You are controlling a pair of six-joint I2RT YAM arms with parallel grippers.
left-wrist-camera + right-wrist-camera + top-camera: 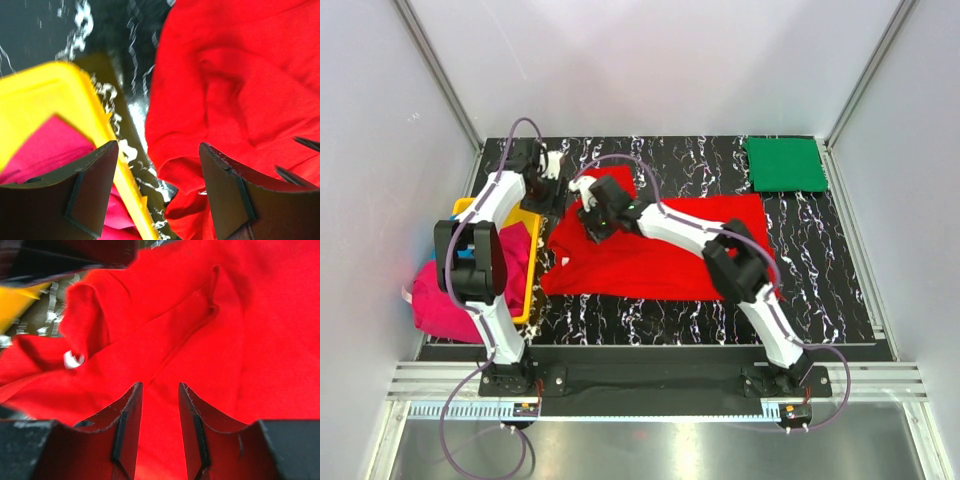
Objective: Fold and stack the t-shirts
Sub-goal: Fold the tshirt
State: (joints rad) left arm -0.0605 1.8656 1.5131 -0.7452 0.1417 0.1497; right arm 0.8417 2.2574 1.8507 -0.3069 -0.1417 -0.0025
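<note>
The red shirt point(660, 250) lies spread across the surface point(800, 260), rumpled at its left end; being light, limp cloth that sags and drags, it is best taken at a hem or shoulder seam. The right fingers point(125, 425) stand narrowly apart over the rumpled cloth (no fold visibly between them), and the left fingers point(95, 190) are spread wide, empty, above the shirt's edge. The yellow tray point(75, 85), with the pink shirt point(435, 300) spilling out, sits just beside that end and could snag a pull; the folded green shirt point(785, 165) lies well apart.
</note>
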